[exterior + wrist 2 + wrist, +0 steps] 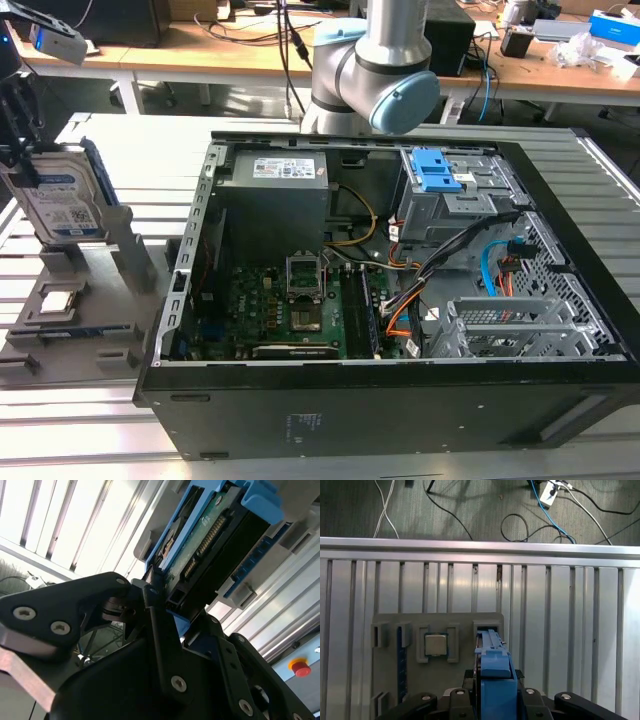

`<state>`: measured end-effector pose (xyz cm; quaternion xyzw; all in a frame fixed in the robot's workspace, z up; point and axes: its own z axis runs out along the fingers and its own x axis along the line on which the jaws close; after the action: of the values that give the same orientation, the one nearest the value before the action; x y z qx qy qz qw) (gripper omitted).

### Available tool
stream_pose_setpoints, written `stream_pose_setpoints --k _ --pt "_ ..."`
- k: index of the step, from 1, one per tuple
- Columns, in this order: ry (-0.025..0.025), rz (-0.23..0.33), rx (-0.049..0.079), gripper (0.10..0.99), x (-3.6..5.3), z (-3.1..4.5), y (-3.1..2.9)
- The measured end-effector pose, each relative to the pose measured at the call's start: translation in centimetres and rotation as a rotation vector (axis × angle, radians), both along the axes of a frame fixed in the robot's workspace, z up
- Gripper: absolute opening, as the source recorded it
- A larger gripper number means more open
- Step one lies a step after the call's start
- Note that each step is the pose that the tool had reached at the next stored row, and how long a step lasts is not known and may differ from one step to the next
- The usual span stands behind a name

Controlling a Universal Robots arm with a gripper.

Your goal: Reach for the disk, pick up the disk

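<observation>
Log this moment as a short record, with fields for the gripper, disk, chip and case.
gripper: shut on the disk, which sits between its jaws
disk: upright on edge over the grey holder; seated or lifted clear, cannot tell
chip: flat in a holder pocket beside the disk
computer case: open, insides exposed, on the exterior view's right of the holder

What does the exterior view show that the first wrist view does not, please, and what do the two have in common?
Exterior view: the open computer case with its motherboard, and the arm's grey joint behind it. First wrist view: the dark floor with loose cables beyond the table's edge. Both: the disk standing on edge at the grey fixture on the slatted table, with the gripper closed on it.
</observation>
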<state>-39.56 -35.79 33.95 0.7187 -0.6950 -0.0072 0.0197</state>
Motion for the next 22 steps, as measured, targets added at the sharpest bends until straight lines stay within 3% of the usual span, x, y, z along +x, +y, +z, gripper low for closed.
stream_pose_setpoints --k 22 --pt "0.0001 0.000 -0.004 0.365 0.01 1.99 0.02"
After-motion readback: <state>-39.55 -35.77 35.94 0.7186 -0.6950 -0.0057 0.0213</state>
